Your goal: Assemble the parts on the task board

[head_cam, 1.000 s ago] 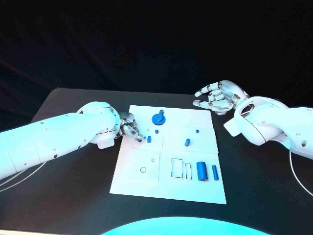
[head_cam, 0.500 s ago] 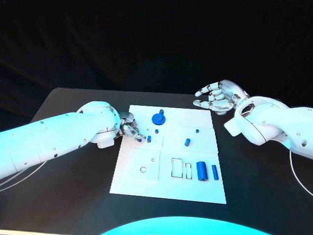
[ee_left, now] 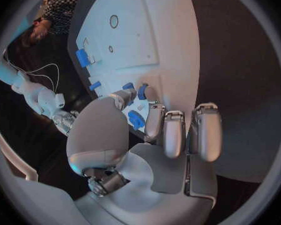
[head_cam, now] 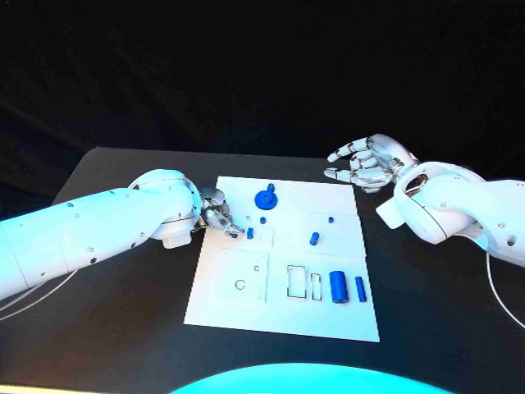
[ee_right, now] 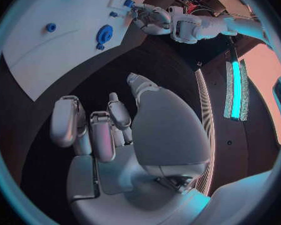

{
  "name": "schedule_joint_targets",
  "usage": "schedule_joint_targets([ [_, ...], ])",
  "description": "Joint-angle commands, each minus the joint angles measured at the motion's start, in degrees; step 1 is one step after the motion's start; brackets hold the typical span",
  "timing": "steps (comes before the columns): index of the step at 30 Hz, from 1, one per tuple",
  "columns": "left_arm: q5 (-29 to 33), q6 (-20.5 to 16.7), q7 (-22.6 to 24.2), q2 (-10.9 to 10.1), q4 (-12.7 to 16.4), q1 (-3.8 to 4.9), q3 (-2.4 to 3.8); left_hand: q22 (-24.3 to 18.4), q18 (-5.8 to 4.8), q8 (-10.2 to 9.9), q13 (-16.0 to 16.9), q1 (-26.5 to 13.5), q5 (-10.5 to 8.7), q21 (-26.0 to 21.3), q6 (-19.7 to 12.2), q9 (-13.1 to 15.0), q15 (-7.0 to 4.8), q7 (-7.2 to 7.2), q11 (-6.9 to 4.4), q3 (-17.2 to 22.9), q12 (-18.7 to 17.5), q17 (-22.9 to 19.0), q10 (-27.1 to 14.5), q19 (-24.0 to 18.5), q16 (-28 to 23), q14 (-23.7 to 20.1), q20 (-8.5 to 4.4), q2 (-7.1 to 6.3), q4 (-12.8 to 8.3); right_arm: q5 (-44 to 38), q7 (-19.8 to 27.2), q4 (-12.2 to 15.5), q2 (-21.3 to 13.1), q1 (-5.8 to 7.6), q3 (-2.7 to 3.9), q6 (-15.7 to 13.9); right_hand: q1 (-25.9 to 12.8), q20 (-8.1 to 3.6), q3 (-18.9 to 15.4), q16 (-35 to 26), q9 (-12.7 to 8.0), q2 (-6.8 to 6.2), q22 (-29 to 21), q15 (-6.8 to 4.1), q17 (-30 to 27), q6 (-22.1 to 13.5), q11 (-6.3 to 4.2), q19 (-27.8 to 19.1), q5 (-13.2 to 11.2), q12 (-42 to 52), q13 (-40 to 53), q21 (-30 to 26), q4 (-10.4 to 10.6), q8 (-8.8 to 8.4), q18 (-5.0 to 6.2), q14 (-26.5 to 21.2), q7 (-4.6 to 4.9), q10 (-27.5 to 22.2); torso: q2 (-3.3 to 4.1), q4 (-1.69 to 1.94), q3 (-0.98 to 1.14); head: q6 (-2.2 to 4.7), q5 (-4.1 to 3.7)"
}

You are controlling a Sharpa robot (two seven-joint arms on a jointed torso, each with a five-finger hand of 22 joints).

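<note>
On the black table [head_cam: 120, 328], seen from the head camera, the white board [head_cam: 289, 312] is lying in the middle. The left hand [head_cam: 219, 215] is reaching over the board's left edge, its fingertips closing on a small blue peg [head_cam: 249, 233] there; the hand seems to be pinching it, though the contact is tiny. A blue gear [head_cam: 265, 198] is sitting near the far edge, a blue pin [head_cam: 315, 239] and a smaller blue stud [head_cam: 331, 219] are lying toward the middle, and two blue cylinders [head_cam: 348, 289] are lying side by side near the right edge. The right hand [head_cam: 363, 164] is hovering off the board's far right corner, fingers curled apart and holding nothing.

From the left wrist, the left hand [ee_left: 159, 135] is stretching over the board [ee_left: 159, 35], thumb and a fingertip meeting around the blue peg [ee_left: 141, 91], with another blue piece [ee_left: 136, 119] just beneath the fingers.

From the right wrist, the right hand [ee_right: 109, 130] is hanging over bare table, fingers loosely bent and empty, well apart from the board [ee_right: 47, 55], where the gear [ee_right: 104, 34] is lying.
</note>
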Motion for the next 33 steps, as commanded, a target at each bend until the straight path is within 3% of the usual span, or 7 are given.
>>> schedule_joint_targets([
  [1,-0.71,2.49,-1.93,-0.11,-0.15,-0.47,-0.39,1.68,-0.64,-0.06,-0.07,-0.59,-0.39,-0.27,0.13,0.09,-0.28,0.08,-0.02,-0.48,0.24,15.09,-0.21,0.44,0.22,6.16,-0.27,0.26,0.0,-0.51,0.54,0.14,-0.04,-0.03,0.0,0.25,0.15,-0.08,-0.07,-0.36,-0.09,0.07,0.24,-0.03,4.03,0.13,-0.31,-0.26,-0.03,0.14,-0.07,-0.38,0.3,0.38,0.45,3.33,-0.28,-0.17,0.0,0.01,-0.04,-0.05,-0.02],
  [17,-1.64,1.87,-2.58,-0.01,-0.12,-0.46,-0.37,1.52,-0.6,-0.4,-0.72,-2.14,-0.94,-0.4,-0.43,0.14,-0.25,0.23,0.08,-2.97,-0.23,15.09,-0.68,0.38,0.22,6.16,-0.26,1.02,0.06,-0.51,0.6,0.1,-0.06,-0.03,0.0,0.23,-0.06,-0.08,-0.16,-0.35,-0.14,0.08,0.24,-0.02,4.07,0.1,-0.31,-0.24,-0.02,0.19,-0.05,-0.4,0.5,0.44,0.45,3.34,-0.29,-0.12,0.0,0.01,-0.06,-0.07,-0.11],
  [25,-1.75,2.6,-3.0,0.01,-0.15,-0.46,-0.36,1.64,-0.63,-0.91,-1.19,-2.38,-3.23,-0.39,-1.13,0.07,-0.07,0.46,0.3,-6.11,-0.59,15.09,-1.17,0.42,0.22,6.16,-0.1,1.8,0.09,-0.51,0.59,0.09,-0.06,-0.03,0.0,0.23,-0.06,-0.08,-0.16,-0.35,-0.14,0.08,0.24,-0.02,4.07,0.1,-0.31,-0.24,-0.02,0.19,-0.05,-0.4,0.5,0.44,0.45,3.34,-0.29,-0.12,-0.01,0.06,-0.06,-0.06,-0.16],
  [33,-1.84,1.42,-2.63,-0.12,-0.1,-0.46,-0.33,1.66,-0.63,-0.92,-1.18,-2.37,-3.42,-0.39,-1.12,0.07,-0.05,0.46,0.3,-6.33,-0.59,15.09,-1.18,0.43,0.22,6.16,-0.08,2.19,0.1,-0.51,0.62,0.05,-0.03,-0.03,0.0,0.26,-0.06,-0.08,-0.16,-0.35,-0.14,0.08,0.24,-0.02,4.07,0.1,-0.31,-0.24,-0.02,0.19,-0.05,-0.4,0.5,0.44,0.45,3.34,-0.29,-0.12,-0.01,0.02,-0.06,0.08,-0.14],
])
